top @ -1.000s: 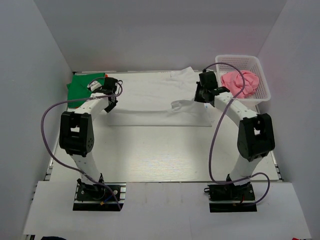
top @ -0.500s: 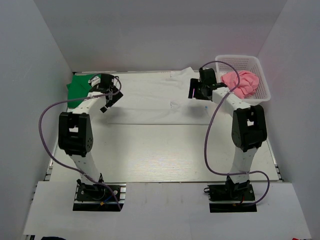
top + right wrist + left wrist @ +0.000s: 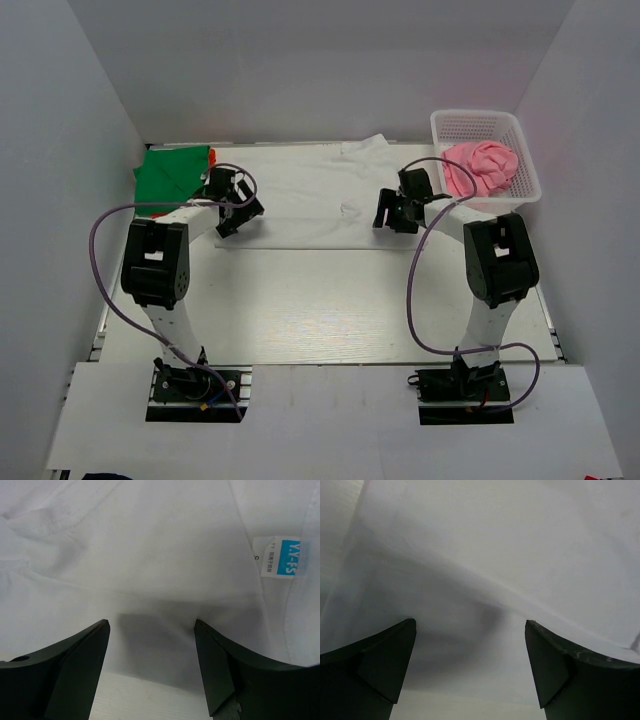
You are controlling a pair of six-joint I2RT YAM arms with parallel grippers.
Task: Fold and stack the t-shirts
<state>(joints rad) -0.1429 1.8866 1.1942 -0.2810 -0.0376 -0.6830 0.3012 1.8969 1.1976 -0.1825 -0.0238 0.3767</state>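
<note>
A large white t-shirt (image 3: 310, 195) lies flat across the back of the table. My left gripper (image 3: 238, 214) hangs open just above its near left edge, nothing between the fingers. In the left wrist view the left gripper (image 3: 470, 625) frames bare white cloth (image 3: 495, 540). My right gripper (image 3: 393, 213) is open over the shirt's near right edge. The right wrist view shows that gripper (image 3: 152, 622) above white fabric (image 3: 150, 545) with a sewn label (image 3: 280, 557). A green t-shirt (image 3: 168, 173) lies at the back left, an orange one (image 3: 212, 152) peeking beside it. A pink t-shirt (image 3: 482, 166) sits in the basket.
A white mesh basket (image 3: 488, 122) stands at the back right corner. White walls close in the table on three sides. Purple cables loop from both arms over the near half of the white tabletop (image 3: 320, 310).
Both grippers went from shut to open and let go of the white t-shirt. Its edge now lies flat on the table. Both wrists drew back toward the near side.
</note>
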